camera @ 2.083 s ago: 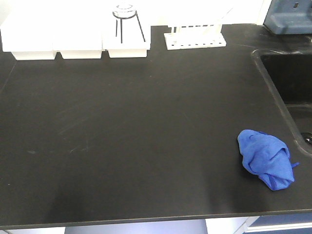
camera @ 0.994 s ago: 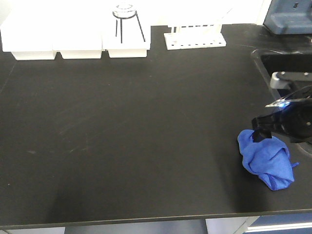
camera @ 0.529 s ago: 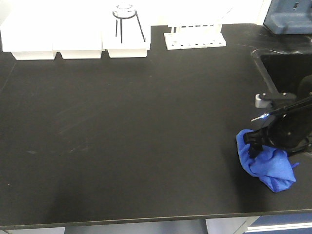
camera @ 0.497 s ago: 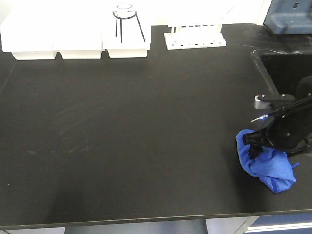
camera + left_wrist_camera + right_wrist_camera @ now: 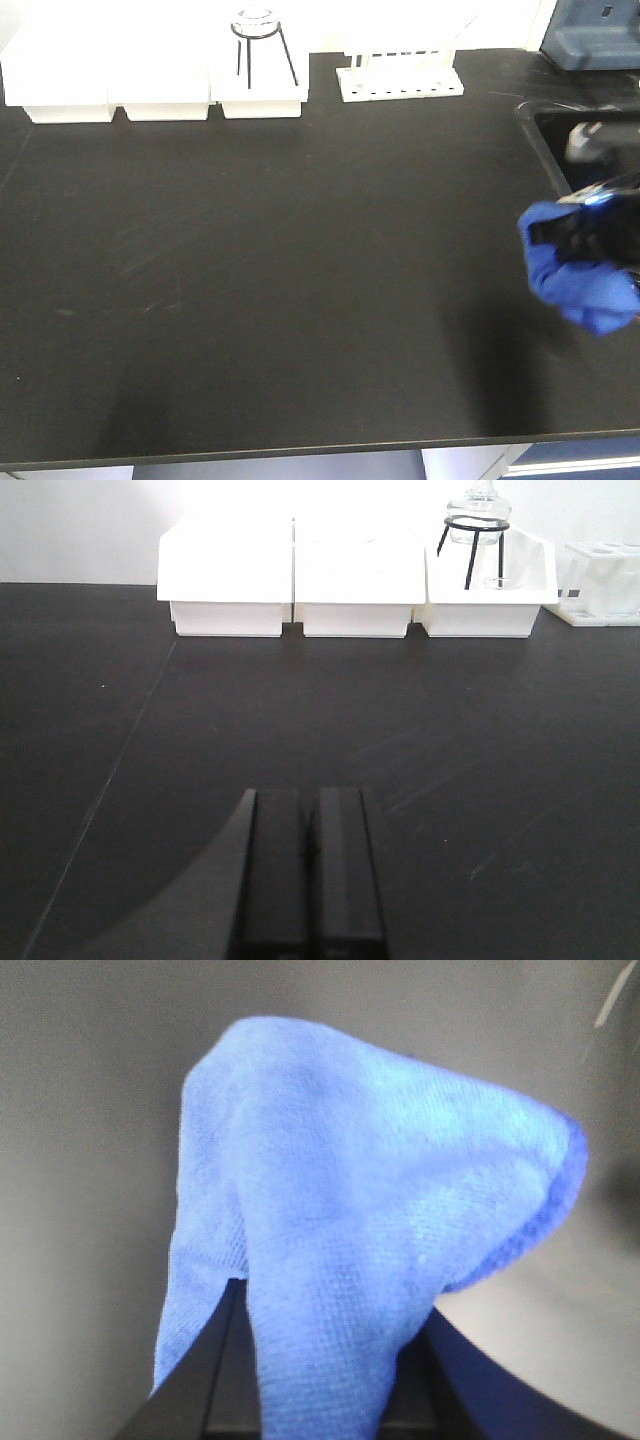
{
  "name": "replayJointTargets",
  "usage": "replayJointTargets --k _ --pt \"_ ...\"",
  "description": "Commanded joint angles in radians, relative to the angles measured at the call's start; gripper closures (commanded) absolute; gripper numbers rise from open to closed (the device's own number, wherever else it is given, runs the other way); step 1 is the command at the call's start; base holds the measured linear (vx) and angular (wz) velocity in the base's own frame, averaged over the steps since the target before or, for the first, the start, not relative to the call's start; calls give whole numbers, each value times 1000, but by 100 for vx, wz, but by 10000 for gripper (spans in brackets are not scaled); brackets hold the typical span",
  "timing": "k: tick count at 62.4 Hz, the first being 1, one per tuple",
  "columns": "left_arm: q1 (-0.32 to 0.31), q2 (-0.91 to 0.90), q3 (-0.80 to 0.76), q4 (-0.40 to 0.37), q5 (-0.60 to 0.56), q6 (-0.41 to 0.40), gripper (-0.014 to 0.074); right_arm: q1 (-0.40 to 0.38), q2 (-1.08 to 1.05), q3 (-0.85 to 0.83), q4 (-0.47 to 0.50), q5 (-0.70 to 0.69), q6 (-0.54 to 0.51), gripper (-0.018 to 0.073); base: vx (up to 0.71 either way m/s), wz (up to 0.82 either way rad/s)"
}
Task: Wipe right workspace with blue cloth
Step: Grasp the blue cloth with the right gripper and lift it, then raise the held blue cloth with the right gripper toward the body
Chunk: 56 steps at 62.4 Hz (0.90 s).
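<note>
Blue cloth (image 5: 585, 288) draped over R claw (image 5: 570, 238), clamped in it; L claw (image 5: 310, 875) closed, empty.

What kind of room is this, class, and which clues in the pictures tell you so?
Most likely a science laboratory. The clues are a black benchtop with a built-in sink, a white test-tube rack and a glass flask on a tripod stand.
</note>
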Motion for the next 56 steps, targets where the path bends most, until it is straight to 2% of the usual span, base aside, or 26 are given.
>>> replayJointTargets --k 1,7,12,32,44,56 --pt "-5 -16 30 1 -75 -8 602 1 -156 -26 -3 -28 -29 566 0 0" --pt "-5 -16 30 1 -75 -8 602 1 -311 -3 22 -72 -56 564 0 0" --pt "-5 -16 30 1 -75 -8 602 1 -449 73 40 -172 -74 564 0 0" --pt "-5 -16 30 1 -75 -8 602 1 -1013 569 36 -506 -77 564 0 0" --pt "-5 -16 30 1 -75 -8 602 1 -1163 783 7 -865 -80 562 0 0" --pt "-5 -16 30 1 -75 -8 602 1 -1174 799 33 -895 -70 559 0 0"
